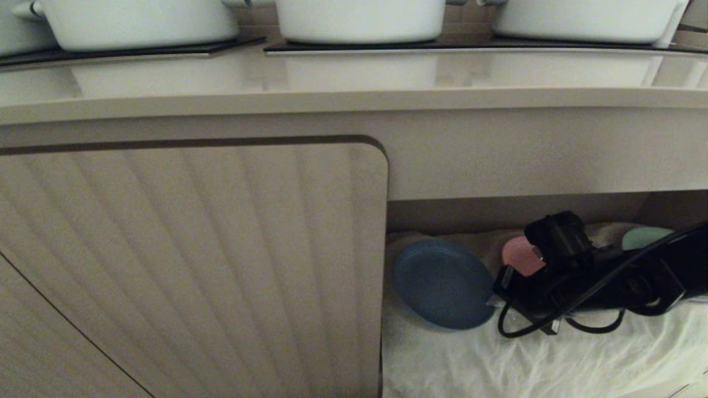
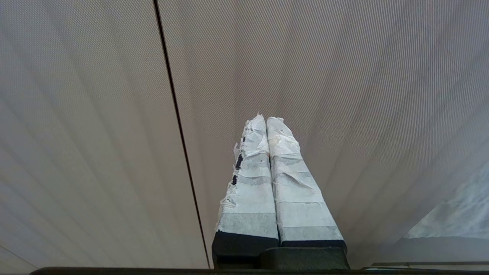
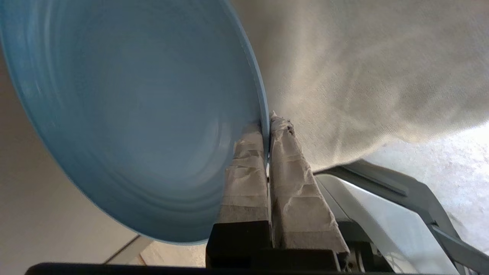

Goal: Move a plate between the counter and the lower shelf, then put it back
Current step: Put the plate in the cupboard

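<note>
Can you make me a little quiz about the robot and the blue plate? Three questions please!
1. True or false: the right gripper pinches the rim of the blue plate.
2. Where is the blue plate? A) on the counter B) in the lower shelf, over the white cloth C) on top of a white pot
3. Fill in: behind the right arm there is a pink plate and a ____ plate.

Key
1. True: its fingers are shut on the rim.
2. B
3. green

The left gripper is shut and empty, facing the cabinet door.
</note>
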You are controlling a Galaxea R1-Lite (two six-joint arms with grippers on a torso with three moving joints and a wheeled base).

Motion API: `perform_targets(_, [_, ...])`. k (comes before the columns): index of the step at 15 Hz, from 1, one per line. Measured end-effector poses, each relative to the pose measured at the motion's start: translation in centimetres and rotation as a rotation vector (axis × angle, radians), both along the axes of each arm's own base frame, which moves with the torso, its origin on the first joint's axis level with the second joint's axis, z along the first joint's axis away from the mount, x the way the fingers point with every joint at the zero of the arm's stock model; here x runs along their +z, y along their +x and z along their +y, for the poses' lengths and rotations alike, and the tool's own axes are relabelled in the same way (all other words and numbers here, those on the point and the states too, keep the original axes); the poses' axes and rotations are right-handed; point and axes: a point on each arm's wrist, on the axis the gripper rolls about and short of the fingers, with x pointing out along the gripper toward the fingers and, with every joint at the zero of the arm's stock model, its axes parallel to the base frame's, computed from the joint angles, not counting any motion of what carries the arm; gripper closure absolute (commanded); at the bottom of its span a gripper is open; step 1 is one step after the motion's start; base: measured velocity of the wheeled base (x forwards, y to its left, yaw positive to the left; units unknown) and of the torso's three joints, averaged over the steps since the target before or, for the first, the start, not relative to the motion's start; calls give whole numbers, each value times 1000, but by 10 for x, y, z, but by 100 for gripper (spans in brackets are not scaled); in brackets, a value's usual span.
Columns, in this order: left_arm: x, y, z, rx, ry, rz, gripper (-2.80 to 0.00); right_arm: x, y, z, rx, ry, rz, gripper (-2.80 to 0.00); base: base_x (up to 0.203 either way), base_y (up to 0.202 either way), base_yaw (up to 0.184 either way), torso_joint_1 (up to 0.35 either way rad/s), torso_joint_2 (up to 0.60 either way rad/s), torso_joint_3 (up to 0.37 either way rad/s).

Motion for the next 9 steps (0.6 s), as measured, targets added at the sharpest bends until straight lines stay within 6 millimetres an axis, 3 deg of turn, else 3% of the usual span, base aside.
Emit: perform_targets(9, [0, 0, 0, 0, 0, 0, 0, -6, 13, 4, -26, -18, 5, 0, 0, 0, 0, 0, 0, 0])
